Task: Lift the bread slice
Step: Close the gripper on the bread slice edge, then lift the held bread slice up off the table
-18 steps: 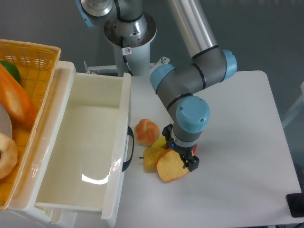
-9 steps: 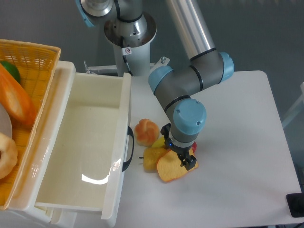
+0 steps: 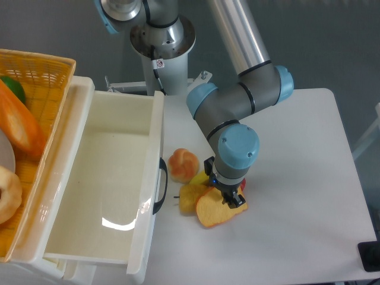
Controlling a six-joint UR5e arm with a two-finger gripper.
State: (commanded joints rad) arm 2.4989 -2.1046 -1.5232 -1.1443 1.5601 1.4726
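Observation:
The bread slice (image 3: pixel 212 212) has a yellow-orange face and a darker crust. It lies on the white table (image 3: pixel 297 178), propped against a small yellow chunk (image 3: pixel 190 198). My gripper (image 3: pixel 224 185) points down over the slice's upper right edge. One dark finger (image 3: pixel 209 164) is on the far side and the other finger (image 3: pixel 236 200) rests on the slice's near right part. The jaws are drawn in on the slice's raised edge, which the wrist partly hides.
A round tan bun (image 3: pixel 183 164) sits just left of the gripper, touching the yellow chunk. A small red piece (image 3: pixel 242 185) peeks out beside the wrist. An open white drawer (image 3: pixel 113 178) with a black handle (image 3: pixel 160 185) stands to the left, and a wicker basket (image 3: pixel 35 71) of food lies beyond it.
The gripper has shifted slightly left onto the slice and its fingers have drawn closer together. The slice has stayed in place, its right edge now poking out past the near finger.

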